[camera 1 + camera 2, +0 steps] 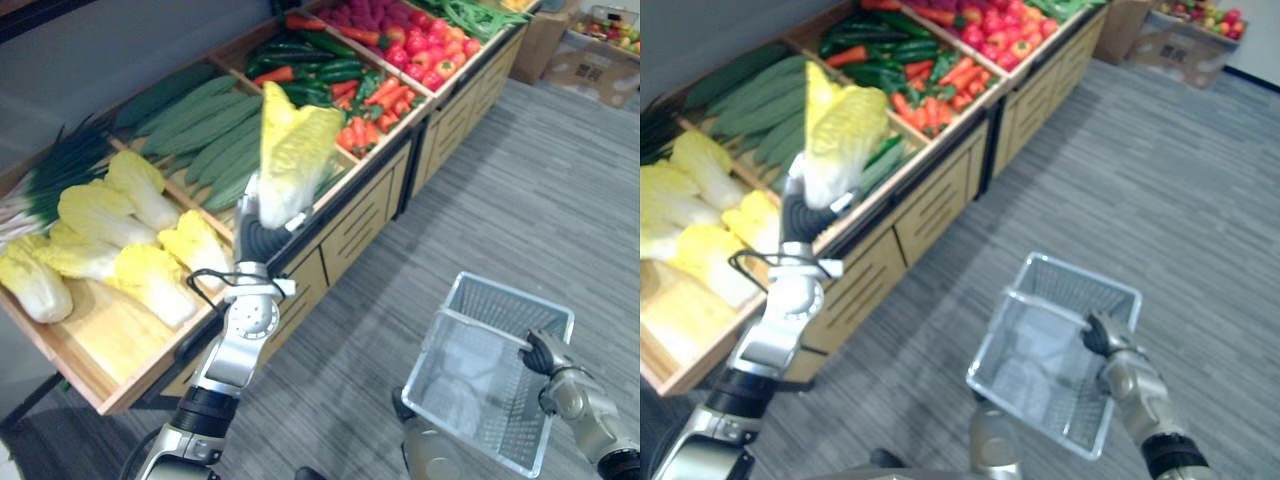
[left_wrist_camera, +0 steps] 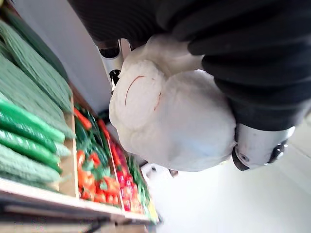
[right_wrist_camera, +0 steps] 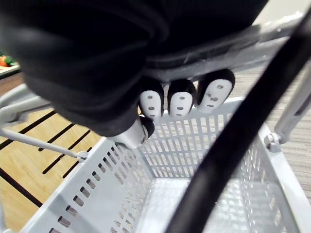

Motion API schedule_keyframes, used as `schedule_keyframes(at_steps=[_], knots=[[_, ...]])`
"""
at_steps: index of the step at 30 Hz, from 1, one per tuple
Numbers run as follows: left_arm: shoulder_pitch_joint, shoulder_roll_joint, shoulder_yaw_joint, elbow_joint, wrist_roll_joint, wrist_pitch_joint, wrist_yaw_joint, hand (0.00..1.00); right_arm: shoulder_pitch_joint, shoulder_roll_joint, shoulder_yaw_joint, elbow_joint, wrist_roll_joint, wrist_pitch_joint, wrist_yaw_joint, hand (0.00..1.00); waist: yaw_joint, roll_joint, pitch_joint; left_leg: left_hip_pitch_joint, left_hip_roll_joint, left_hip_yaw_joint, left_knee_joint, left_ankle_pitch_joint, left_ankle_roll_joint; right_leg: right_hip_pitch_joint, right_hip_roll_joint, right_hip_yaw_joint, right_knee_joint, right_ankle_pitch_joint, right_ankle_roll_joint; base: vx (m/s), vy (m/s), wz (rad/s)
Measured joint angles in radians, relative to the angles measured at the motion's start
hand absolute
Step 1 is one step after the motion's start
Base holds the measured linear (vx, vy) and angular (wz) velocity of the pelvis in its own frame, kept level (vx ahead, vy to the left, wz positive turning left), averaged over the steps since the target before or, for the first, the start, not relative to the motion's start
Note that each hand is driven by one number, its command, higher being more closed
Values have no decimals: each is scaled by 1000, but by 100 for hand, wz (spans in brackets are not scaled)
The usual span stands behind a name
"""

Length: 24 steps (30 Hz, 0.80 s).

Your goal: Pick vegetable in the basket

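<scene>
nearest, the right hand [image 1: 545, 355] has its fingers [image 3: 182, 99] curled round the handle [image 1: 480, 327] of a pale grey mesh basket [image 1: 478, 385], which hangs over a grey striped floor [image 1: 540, 190], clear of the stand. to the left, the left hand [image 1: 258, 238] is closed around the white base of a cabbage [image 1: 290, 150], thumb and fingers wrapping the stem end, with the yellow-green leaves pointing up. the cabbage is lifted above the front edge of a long wooden stand [image 1: 345, 235], over the cucumber bin and well apart from the basket. the stand has drawer-like fronts with dark slots and runs away toward the far right. its near bin holds more cabbages [image 1: 110, 250] with scallions [image 1: 55, 170] at the back edge. next come cucumbers [image 1: 205, 125], then dark green peppers [image 1: 320, 65] with carrots [image 1: 375, 110] at the front edge, then red produce [image 1: 425, 40] and green beans [image 1: 480, 15]. beyond the stand's far end, cardboard boxes [image 1: 600, 50] sit on the floor.
</scene>
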Motion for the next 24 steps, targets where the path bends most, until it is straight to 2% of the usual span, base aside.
schedule_keyframes(at_steps=[5, 8, 10, 12, 14, 20, 24], knots=[[1, 9, -181, -72, -83, -48, -125, 100, 53, -28, 1, -136, 70, -2, 35, 100, -2, 13, -51, 21, 13, 65, 6, -23, -22, 1, 25, 26, 3, 0, 0, -28, 9, -26], [-2, 41, -247, -110, -118, -75, -176, 100, 52, -32, -1, -182, 112, -1, 43, 100, 0, 16, -62, 21, 44, 91, 70, -60, -30, 5, 32, 32, 6, 0, 0, -13, -10, -19], [-5, 70, -306, -120, -152, -100, -222, 100, 46, -47, -2, -213, 156, 0, 42, 100, -1, 33, -74, 22, 66, 113, 121, -89, -37, 9, 37, 39, 6, 0, 0, -12, 1, -18], [-9, 98, -368, -120, -157, -108, -279, 100, 39, -59, -3, -239, 202, 0, 42, 100, -1, 53, -92, 23, 87, 133, 165, -116, -44, 11, 45, 46, 7, 0, 0, -19, 3, -21], [-12, 118, -403, -120, -159, -120, -314, 100, 26, -67, -3, -247, 231, 0, 42, 100, -3, 63, -101, 21, 101, 137, 191, -130, -49, 11, 50, 47, 8, 0, 0, -21, 2, -11], [-56, 180, -524, -113, -194, -143, -401, 100, -44, -73, -3, -244, 263, 1, 42, 100, -10, 67, -109, 8, 136, 164, 268, -167, -54, -9, 62, 58, 22, -1, 0, -44, 6, -12], [-92, 199, -596, -64, -191, -146, -447, 100, -85, -83, -2, -241, 290, 1, 42, 100, -31, 72, -122, -2, 154, 175, 310, -179, -54, -22, 66, 66, 28, 0, 0, -21, 9, -7]])
